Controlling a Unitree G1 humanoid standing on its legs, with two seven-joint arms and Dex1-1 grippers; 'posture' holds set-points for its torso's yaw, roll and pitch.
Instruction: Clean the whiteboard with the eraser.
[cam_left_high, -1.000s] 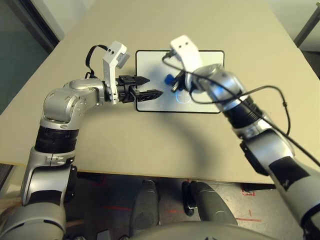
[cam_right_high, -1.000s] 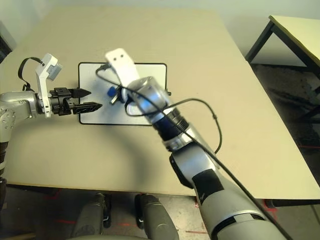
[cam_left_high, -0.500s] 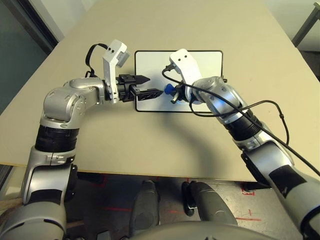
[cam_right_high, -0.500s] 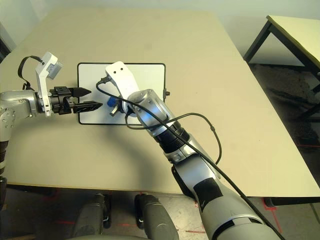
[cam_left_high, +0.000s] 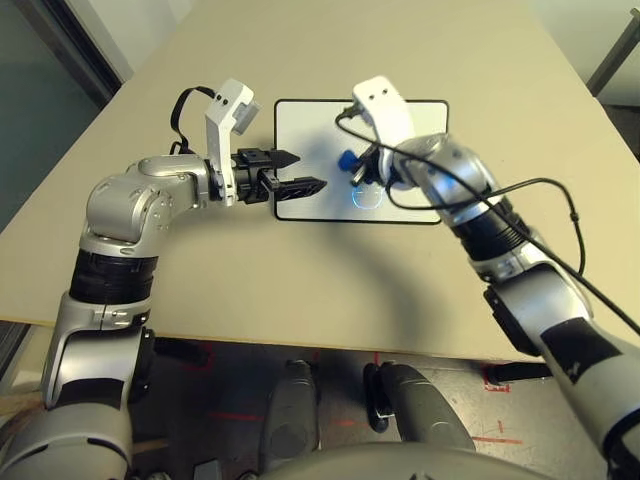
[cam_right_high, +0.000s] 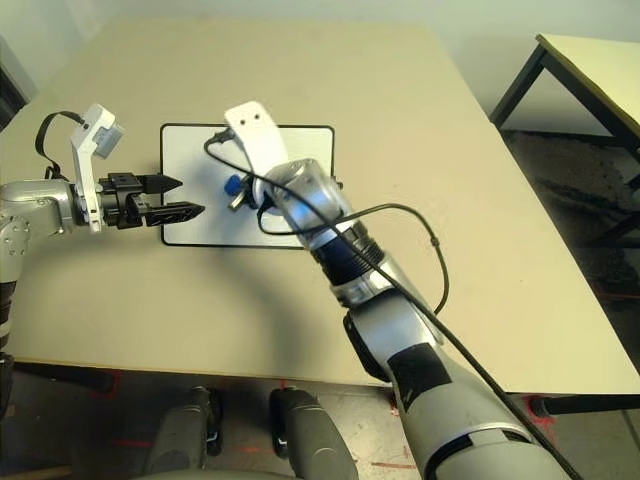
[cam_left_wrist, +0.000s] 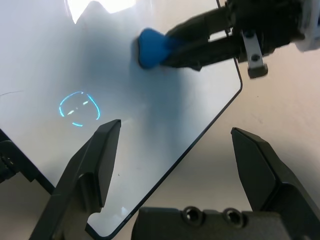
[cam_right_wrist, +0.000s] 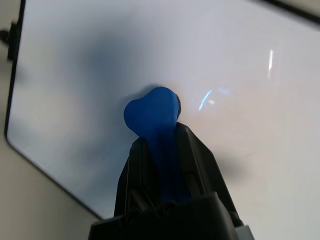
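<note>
The whiteboard (cam_left_high: 310, 130) lies flat on the tan table, black-framed, with a faint blue circle (cam_left_high: 367, 195) of light reflected near its near edge. My right gripper (cam_left_high: 354, 166) is shut on the blue eraser (cam_left_high: 347, 158), whose rounded end presses on the board's middle, just beyond the circle. In the right wrist view the eraser (cam_right_wrist: 150, 112) sticks out between the black fingers (cam_right_wrist: 197, 150) onto the white surface. My left gripper (cam_left_high: 303, 171) stands open over the board's left edge with nothing between its fingers. The left wrist view has the eraser (cam_left_wrist: 150, 47) and the circle (cam_left_wrist: 78, 107).
The tan table (cam_left_high: 300, 280) spreads bare all around the board. A black cable (cam_left_high: 540, 185) loops off my right forearm above the table. Another table's corner (cam_right_high: 590, 60) stands at the far right across a floor gap.
My right gripper slid the eraser toward the board's near left, then back out to the middle. The blue circle, covered by the arm half a second ago, shows again. The left arm has stayed put.
</note>
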